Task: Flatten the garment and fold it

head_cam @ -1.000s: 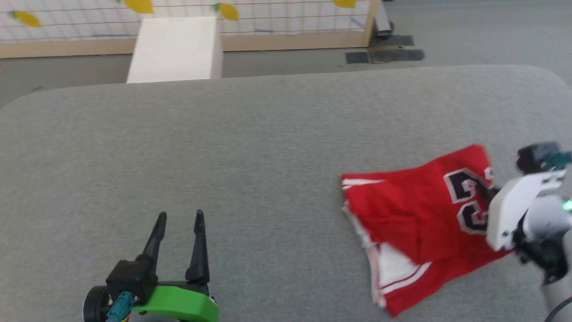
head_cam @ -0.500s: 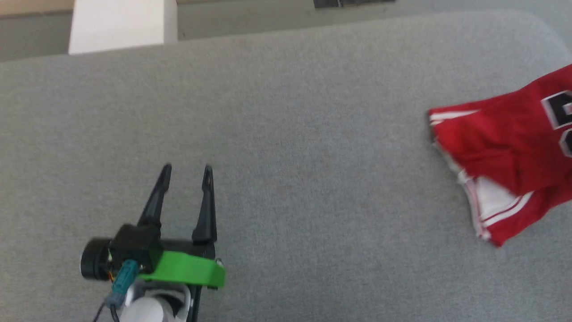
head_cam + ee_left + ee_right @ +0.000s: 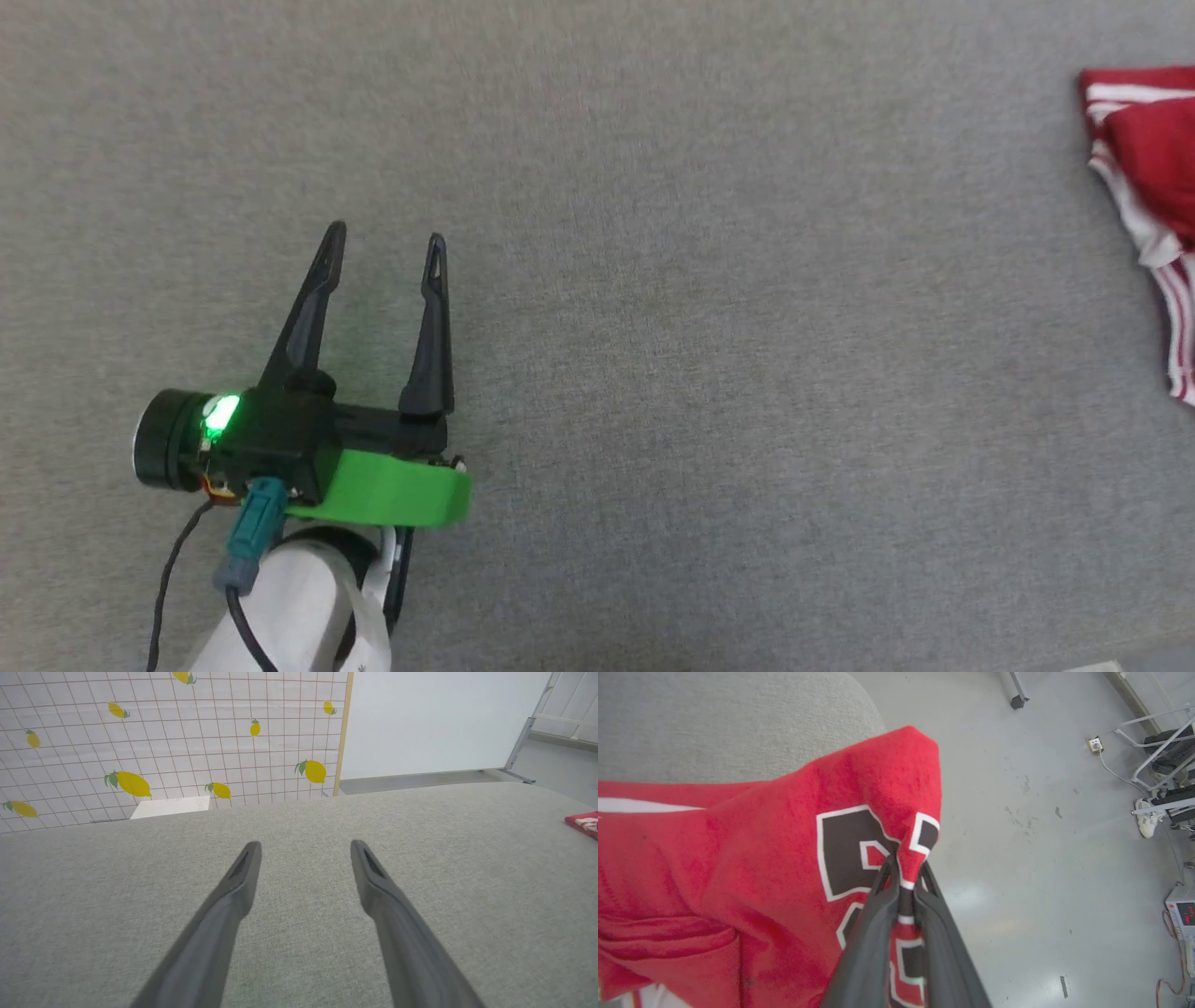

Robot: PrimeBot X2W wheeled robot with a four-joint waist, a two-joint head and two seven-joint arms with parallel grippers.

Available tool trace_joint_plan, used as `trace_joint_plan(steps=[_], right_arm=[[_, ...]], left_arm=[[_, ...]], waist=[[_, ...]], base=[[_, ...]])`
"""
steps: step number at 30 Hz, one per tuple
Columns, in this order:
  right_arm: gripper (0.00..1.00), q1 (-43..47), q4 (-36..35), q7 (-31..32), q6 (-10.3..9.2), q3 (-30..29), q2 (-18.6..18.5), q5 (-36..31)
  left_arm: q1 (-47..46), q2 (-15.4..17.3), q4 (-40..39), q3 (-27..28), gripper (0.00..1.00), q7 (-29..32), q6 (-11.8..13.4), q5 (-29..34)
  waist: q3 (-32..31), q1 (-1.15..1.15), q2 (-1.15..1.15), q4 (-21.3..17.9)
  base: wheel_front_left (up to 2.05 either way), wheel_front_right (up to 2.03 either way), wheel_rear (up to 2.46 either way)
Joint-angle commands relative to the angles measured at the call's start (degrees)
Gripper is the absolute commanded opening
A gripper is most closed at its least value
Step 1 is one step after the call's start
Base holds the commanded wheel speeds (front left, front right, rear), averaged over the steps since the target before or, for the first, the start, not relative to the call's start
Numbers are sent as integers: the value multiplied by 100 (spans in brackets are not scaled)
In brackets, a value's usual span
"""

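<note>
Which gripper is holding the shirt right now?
The right gripper, shut on a fold of the shirt; the left gripper is open and empty.

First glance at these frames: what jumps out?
The red jersey with its black, white-outlined print dominates the right wrist view. The right gripper is shut on a fold of it near the edge of the grey fabric surface. In the head view the left gripper, on a bright green mount, is open over bare grey fabric, well apart from the jersey at that view's right edge.
</note>
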Motion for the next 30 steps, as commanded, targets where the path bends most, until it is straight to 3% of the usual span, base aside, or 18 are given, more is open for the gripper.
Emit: trace_joint_plan(steps=[1, 4, 5, 6, 7, 9, 19, 30], right_arm=[[0, -122, 123, -105, -9, -81, -4, -94], [0, -204, 399, -234, -9, -195, 34, -273], [33, -246, 488, -305, -9, -246, 64, -337], [46, -267, 564, -351, -9, -243, 69, -432], [68, -287, 621, -385, -9, -240, 75, -494], [100, -343, 747, -487, -9, -304, 113, -580], [100, -309, 1003, -738, -9, -256, 275, -760], [100, 666, 493, -941, -9, -355, 1086, -360]], left_arm=[[-130, -2, -15, 7, 100, -13, 60, 18], [-193, -61, -50, 2, 100, -47, 53, -37], [-201, -82, -48, 3, 100, -50, 55, -65], [-212, -101, -57, 5, 100, -58, 58, -86], [-216, -108, -59, 7, 100, -61, 61, -97], [-204, -129, -48, 37, 100, -86, 96, -125], [56, -237, 274, 242, 100, -382, 378, -190], [950, -374, 675, 522, 100, -630, 534, -579]], waist=[[493, -1, 0, -40], [579, -1, 0, -24], [588, -1, 0, -16], [589, -1, 0, -6], [582, -1, 0, 1], [538, -1, 0, 21], [-221, -1, 0, 112], [-1893, -1, 0, 294]], base=[[0, 0, 0], [0, 0, 0], [0, 0, 0], [0, 0, 0], [0, 0, 0], [0, 0, 0], [0, 0, 0], [0, 0, 0]])
